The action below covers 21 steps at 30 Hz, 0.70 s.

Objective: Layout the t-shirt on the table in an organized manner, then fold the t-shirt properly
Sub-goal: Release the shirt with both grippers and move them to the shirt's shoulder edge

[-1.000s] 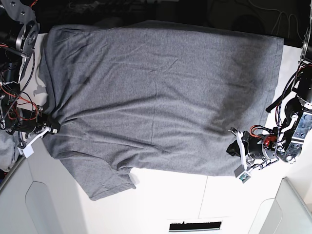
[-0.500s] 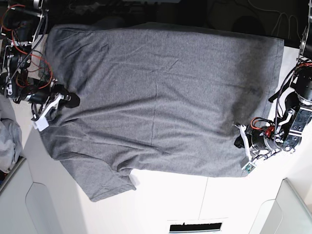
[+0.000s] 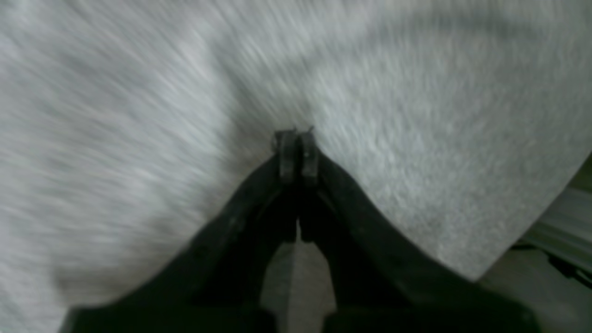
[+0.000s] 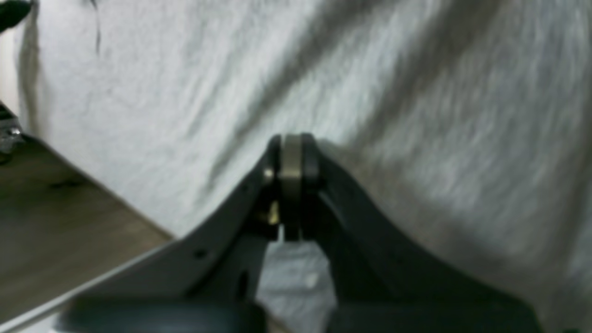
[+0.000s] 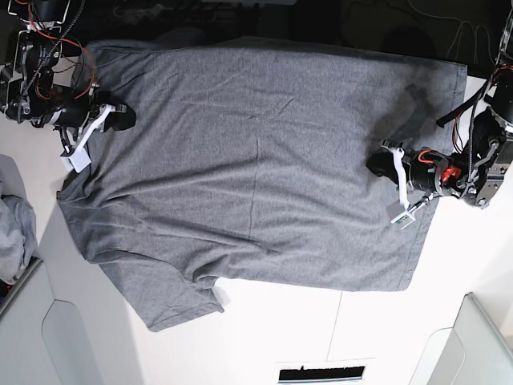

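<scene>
T-shirt (image 5: pixel 256 160) heather-grey, spread on table (image 5: pixel 288 329) — both claws (image 5: pixel 377 164) (image 5: pixel 120 119) pinching its fabric.

The base view is sharp and evenly lit from above, with the white bench (image 5: pixel 337 337) close to glare along its lower part and the top edge falling into darkness. Soft shadows lie on the t-shirt (image 5: pixel 256 160) beside both arms. Both wrist views are dimmer and soft: the cloth in the left wrist view is streaked with motion blur, and the near jaws are unfocused.
</scene>
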Motion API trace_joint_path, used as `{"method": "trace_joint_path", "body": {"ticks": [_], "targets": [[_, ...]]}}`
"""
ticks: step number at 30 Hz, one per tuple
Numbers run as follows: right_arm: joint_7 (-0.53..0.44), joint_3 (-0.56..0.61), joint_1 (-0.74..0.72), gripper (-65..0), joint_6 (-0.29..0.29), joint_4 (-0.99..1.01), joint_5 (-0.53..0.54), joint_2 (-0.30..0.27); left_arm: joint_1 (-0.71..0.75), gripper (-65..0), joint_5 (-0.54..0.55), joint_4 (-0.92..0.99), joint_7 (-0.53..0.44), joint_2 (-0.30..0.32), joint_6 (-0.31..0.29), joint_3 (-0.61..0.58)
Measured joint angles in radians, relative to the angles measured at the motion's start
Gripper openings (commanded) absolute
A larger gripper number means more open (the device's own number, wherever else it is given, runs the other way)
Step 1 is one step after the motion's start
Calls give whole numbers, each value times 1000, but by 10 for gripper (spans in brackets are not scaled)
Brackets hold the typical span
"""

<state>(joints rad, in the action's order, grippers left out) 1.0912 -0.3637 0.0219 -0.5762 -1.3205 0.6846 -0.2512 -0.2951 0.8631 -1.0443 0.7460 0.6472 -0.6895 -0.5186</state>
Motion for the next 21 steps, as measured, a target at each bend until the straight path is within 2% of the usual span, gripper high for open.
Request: {"method": "trace_joint_path", "body": {"ticks": [3, 7, 12, 14, 18, 21], "targets": [[-53, 19, -5, -650, -1, 27, -52, -1, 27, -650, -19, -4, -15, -19, -5, 8], [-144, 24, -37, -650, -1, 80, -124, -2, 51, -650, -111, -6, -123, -72, -18, 9], [-158, 26, -185, -650, -1, 241, -185, -21, 5, -650, -257, 3, -153, -167, 42, 9], [-165, 26, -243, -650, 2, 314, -191, -34, -19, -650, -279, 24, -153, -203, 76, 9], [-182, 26, -346, -650, 4, 426, -236, -48, -82, -650, -327, 110, -213, -239, 126, 7], [-196, 26, -409, -650, 39, 474, -291, -46, -142, -650, -377, 192, -257, -254, 177, 7]]}}
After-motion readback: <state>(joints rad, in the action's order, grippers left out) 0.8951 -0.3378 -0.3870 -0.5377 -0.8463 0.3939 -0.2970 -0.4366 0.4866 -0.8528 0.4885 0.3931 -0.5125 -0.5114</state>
